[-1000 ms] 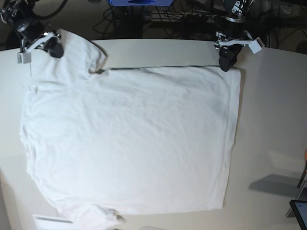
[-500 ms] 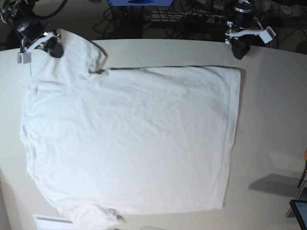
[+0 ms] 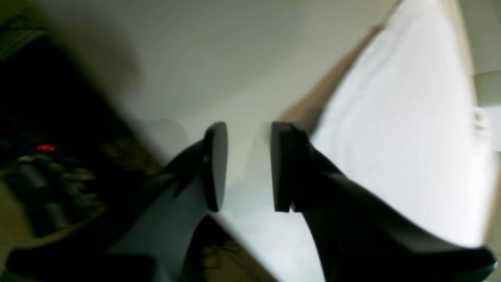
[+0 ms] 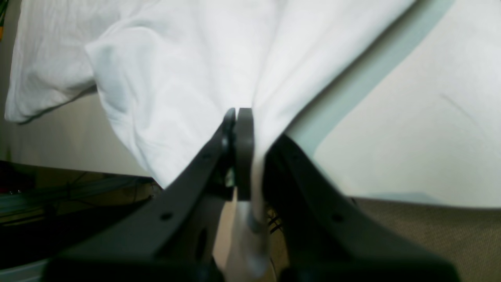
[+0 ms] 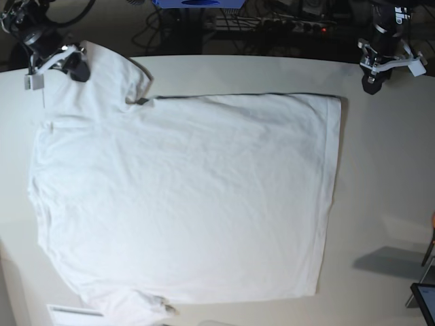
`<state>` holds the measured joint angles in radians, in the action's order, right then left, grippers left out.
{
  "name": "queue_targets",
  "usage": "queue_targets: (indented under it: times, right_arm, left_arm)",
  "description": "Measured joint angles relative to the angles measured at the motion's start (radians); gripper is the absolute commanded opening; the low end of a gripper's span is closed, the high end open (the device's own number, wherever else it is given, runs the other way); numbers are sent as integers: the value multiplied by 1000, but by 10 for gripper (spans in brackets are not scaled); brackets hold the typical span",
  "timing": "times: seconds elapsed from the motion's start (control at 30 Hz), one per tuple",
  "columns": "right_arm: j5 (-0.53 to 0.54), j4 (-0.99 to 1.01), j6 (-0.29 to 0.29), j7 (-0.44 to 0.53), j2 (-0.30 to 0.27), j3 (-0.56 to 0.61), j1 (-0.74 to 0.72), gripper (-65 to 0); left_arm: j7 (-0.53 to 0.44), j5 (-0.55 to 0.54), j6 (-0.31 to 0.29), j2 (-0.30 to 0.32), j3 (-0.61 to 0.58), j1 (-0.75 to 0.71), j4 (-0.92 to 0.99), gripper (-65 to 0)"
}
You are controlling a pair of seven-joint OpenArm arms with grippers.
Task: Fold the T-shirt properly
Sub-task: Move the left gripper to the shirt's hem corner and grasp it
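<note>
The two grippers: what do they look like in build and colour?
Both grippers, left and right, have matte black curved fingers ending in flat dark pads. In the base view each black wrist carries a white bracket; black cables trail behind the arms.

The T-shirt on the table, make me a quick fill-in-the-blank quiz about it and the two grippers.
1. The right gripper is shut on the ____ sleeve of the T-shirt.
2. The left gripper has its jaws ____ and holds nothing.
3. The T-shirt lies spread out on the ____ table.
4. In the base view, the left gripper hangs off the shirt's upper ____ corner.

Missing words: white; open; white; right
</note>
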<state>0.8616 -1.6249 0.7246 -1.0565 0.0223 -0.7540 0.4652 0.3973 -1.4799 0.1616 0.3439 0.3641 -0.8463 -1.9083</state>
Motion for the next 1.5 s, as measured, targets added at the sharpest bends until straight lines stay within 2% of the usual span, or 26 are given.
queue_targets:
  times: [0.13,0.23,0.37,0.47,0.67,0.73,0.83,0.97,1.07,1.17,1.3,1.5]
  right_arm:
    - [0,0,0,0,0,0,0,-647]
    - [0,0,0,0,0,0,0,-647]
    - [1,0,0,0,0,0,0,-647]
    - [0,0,0,0,0,0,0,-647]
    - [0,0,0,0,0,0,-2,-647]
    - [0,0,0,-1,0,0,-2,-647]
    - [0,0,0,0,0,0,-2,-647]
    - [0,0,0,-1,0,0,-2,-647]
    - [0,0,0,-1,0,0,-2,-647]
    - [0,0,0,-1,0,0,-2,-647]
    - [0,0,0,-1,0,0,-2,-647]
    - [0,0,0,-1,0,0,-2,-647]
  left_arm:
    - [138,6,11,-100,94,29,2,-435]
    - [248,11,15,-137,147,72,5,-371]
    - [338,8,-2,-191,203,144,19,-358]
    - [378,70,16,-193,217,175,42,-356]
    - [440,98,-5,-216,216,261,72,-354]
    - [459,151,5,-219,216,277,110,-354]
    - [511,146,6,-220,216,295,142,-354]
    - [512,141,-13,-230,214,308,149,-354]
    - [511,148,-65,-233,207,309,161,-354]
    - [511,209,-112,-231,166,326,162,-354]
    - [497,267,-138,-236,116,346,163,-354]
    - [492,232,-197,-250,114,396,242,-356]
